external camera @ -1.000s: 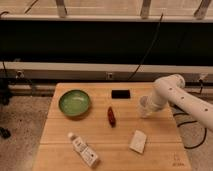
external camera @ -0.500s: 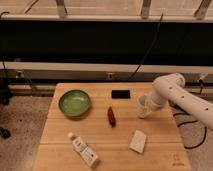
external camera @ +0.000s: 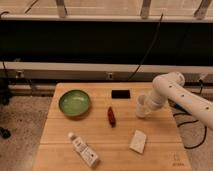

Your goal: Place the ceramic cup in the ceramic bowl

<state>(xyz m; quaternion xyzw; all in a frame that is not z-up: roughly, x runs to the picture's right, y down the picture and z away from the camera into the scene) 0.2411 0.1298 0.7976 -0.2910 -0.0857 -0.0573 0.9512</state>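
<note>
The ceramic cup (external camera: 141, 107), small and white, is at the right of the wooden table (external camera: 100, 140), just above or on its surface. My gripper (external camera: 145, 103) comes in from the right at the end of the white arm (external camera: 172, 90) and is shut on the cup. The ceramic bowl (external camera: 74, 103), round and green, sits empty at the table's left, well apart from the cup.
A red object (external camera: 111, 116) lies between bowl and cup. A black rectangle (external camera: 120, 93) sits at the back edge, a white bottle with a label (external camera: 84, 150) at the front left, a white packet (external camera: 138, 141) at the front right. Cables hang behind.
The arm and the cup have shifted slightly to the left, toward the table's middle. Nothing else has moved.
</note>
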